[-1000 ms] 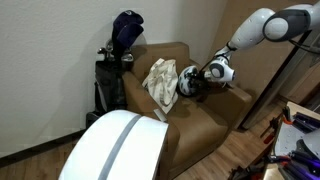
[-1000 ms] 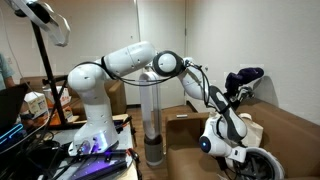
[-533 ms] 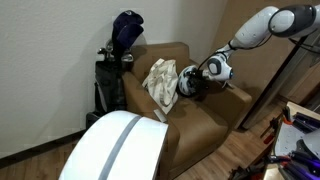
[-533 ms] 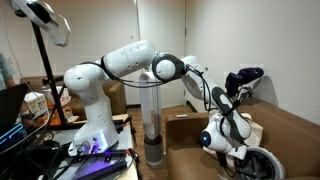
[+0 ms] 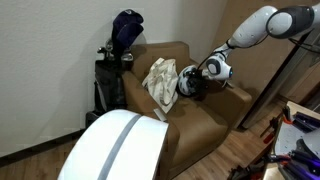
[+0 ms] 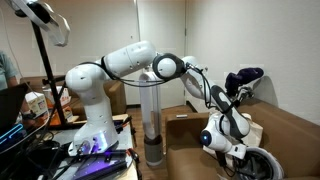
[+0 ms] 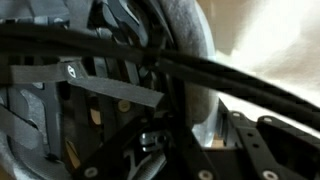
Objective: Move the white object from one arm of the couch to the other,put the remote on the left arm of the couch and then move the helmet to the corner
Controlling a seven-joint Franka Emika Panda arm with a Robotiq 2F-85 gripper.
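A tan couch (image 5: pixel 205 128) stood mid-scene, a cream cloth bag (image 5: pixel 160 78) on its seat. Just right of the bag lay the helmet (image 5: pixel 187 82), with the gripper (image 5: pixel 203 76) against it, its hold unclear. A white shell (image 5: pixel 115 145) curved near left.

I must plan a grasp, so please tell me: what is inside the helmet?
In the wrist view, dark straps cross the helmet's dark hollow; grey padding is also visible. What lies beneath the straps is covered.

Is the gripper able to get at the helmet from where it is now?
Likely yes: the gripper sits right at the helmet, with nothing between them; the cloth bag lies beside it.
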